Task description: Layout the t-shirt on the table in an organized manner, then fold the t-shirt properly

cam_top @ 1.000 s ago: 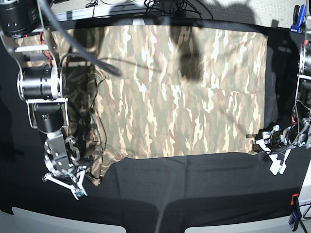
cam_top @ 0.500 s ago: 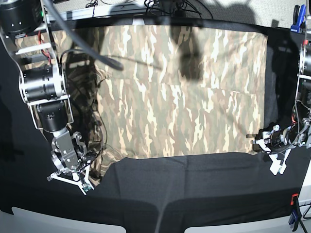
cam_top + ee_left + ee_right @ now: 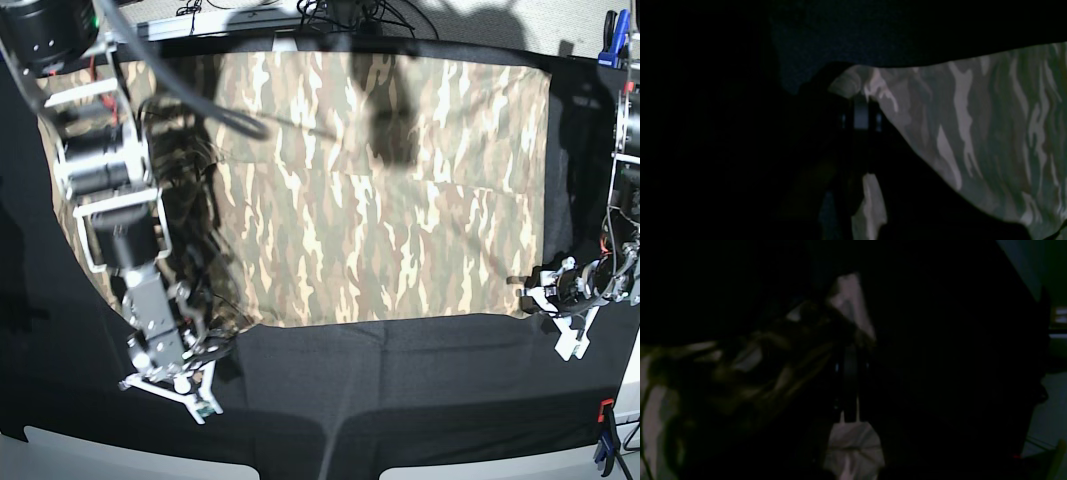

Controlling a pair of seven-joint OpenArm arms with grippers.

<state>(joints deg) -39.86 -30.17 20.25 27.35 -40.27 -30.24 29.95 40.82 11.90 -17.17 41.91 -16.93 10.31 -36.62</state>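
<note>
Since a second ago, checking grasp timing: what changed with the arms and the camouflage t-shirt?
The right gripper shifted toward the near table edge, closing on the camouflage-print t-shirt corner. The left gripper stayed shut on the opposite corner; the black cloth table is unchanged.

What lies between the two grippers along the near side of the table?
In the base view, bare black table lies between the right gripper and the left gripper; the t-shirt's near hem runs just beyond.

right fingers (image 3: 190, 385) closed on t-shirt (image 3: 380, 190) corner, pulled nearer
</note>
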